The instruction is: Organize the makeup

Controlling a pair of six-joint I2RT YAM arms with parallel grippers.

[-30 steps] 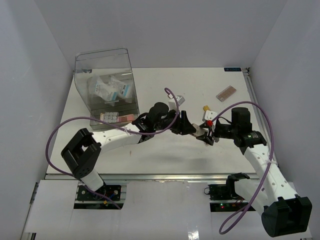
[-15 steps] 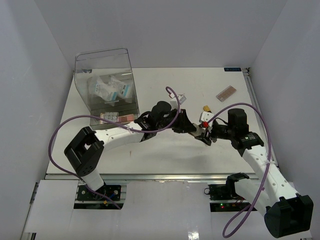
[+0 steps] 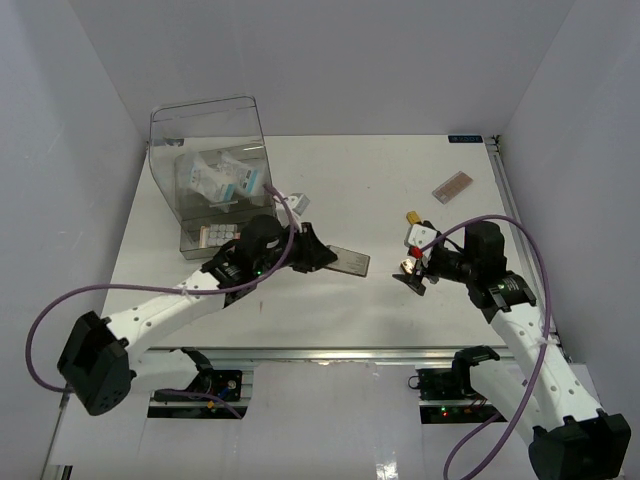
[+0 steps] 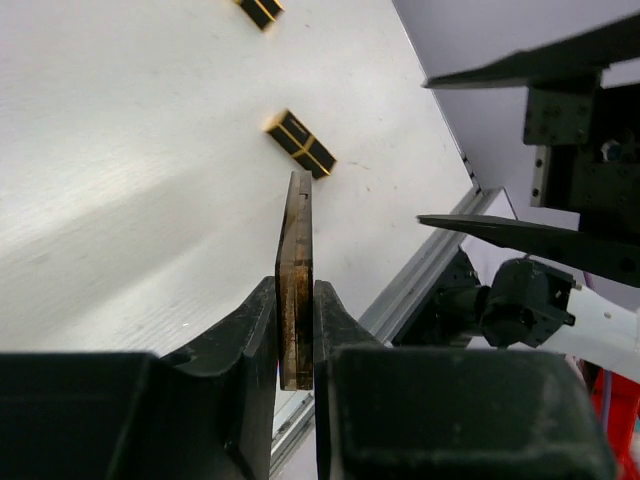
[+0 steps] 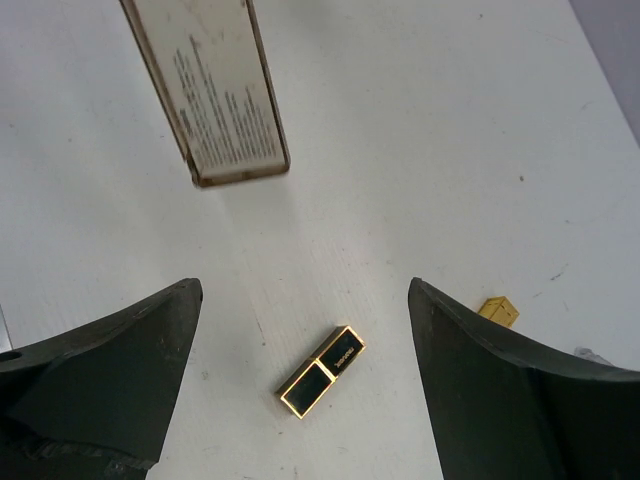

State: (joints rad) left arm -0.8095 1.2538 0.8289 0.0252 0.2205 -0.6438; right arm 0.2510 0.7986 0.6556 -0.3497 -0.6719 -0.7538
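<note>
Top external view: a white table [image 3: 380, 170] sits inside plain pale grey walls [image 3: 340, 60], with a metal rail [image 3: 330, 352] along its near edge.

The left gripper [image 3: 322, 256] is clamped on a flat pale palette [image 3: 350, 262], which sticks out past its fingertips toward the right arm. In the left wrist view the palette shows edge-on, squeezed between the two black fingers [image 4: 255, 320].

The right gripper [image 5: 302, 290] hangs with its jaws wide apart, holding nothing. Just below the gap between its fingers a black tube [image 5: 322, 372] with gold edges lies flat on the table. Ahead of this gripper, the right wrist view shows the held palette's back. It is covered in lines of small print, too blurred to read. A small gold piece [image 5: 498, 310] lies on the table off to one side of the right gripper.

Well beyond the right gripper, toward the far right corner, lies a tan palette [image 3: 452, 186].

Beyond the left gripper and to its left stands a clear box [image 3: 205, 125]. Inside it are packets [image 3: 218, 180] with white-and-blue labels, their writing too small to read. A pink palette [image 3: 232, 233] lies at the box's near end.

A blue sticker [image 3: 465, 139] marks the table's far edge, and its text is illegible.
</note>
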